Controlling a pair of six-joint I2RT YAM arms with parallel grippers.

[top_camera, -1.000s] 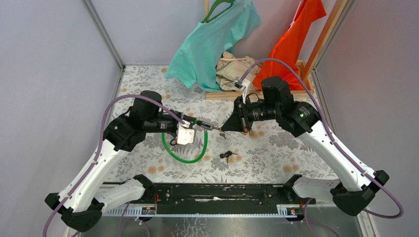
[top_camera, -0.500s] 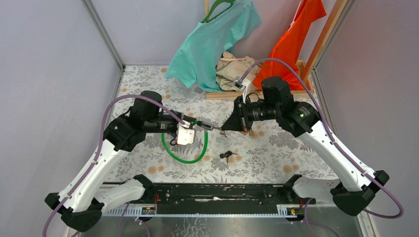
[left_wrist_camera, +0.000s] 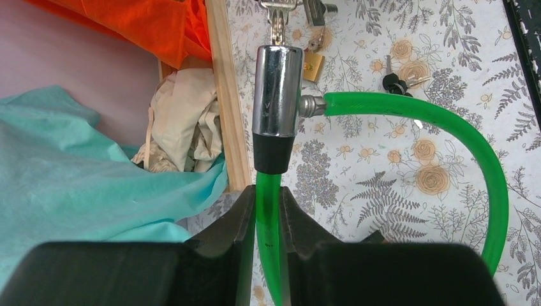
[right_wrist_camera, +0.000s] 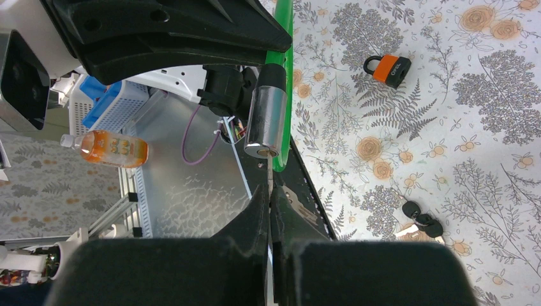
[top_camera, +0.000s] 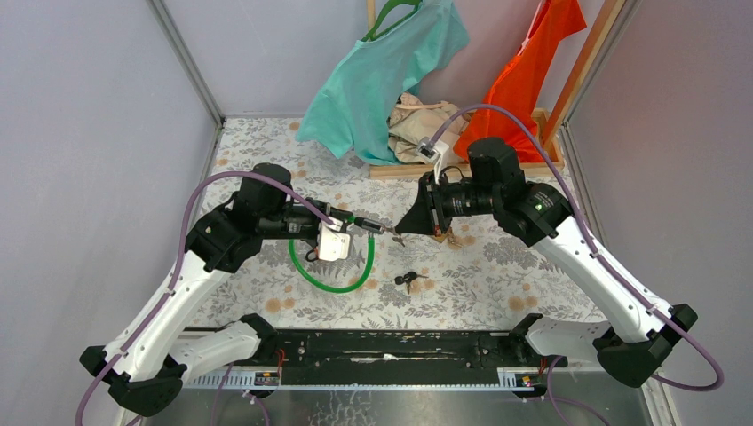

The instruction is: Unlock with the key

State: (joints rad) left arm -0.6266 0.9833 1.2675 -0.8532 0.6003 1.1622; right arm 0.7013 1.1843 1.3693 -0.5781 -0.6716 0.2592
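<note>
L arm's left gripper (left_wrist_camera: 268, 197) is pinched nearly shut on the green cable (left_wrist_camera: 440, 121), just behind the black collar of the lock cylinder (left_wrist_camera: 277, 89). It holds the chrome barrel up off the table (top_camera: 497, 284) w/ the keyhole end facing the R arm. A second run of cable leaves a fitting on the barrel's side and swings round in a wide arc. The right gripper (right_wrist_camera: 270, 191) has its fingers closed tight on the key (right_wrist_camera: 269, 172), w/ only the thin blade showing btwn them. The blade tip meets the keyway face of the cylinder, roughly in line w/ its axis; how far in it sits can't be told. The two grippers meet nose to nose over mid-table. On the floral cloth just right of the cable loop lie spare keys (top_camera: 408, 280) w/ black heads. An orange padlock (right_wrist_camera: 388, 69) lies apart from them, and a brass padlock (left_wrist_camera: 312, 65) shows beyond the cylinder. At the far edge a teal shirt (top_camera: 382, 71) and an orange garment (top_camera: 524, 80) hang by a wooden rack (top_camera: 584, 60).
</note>
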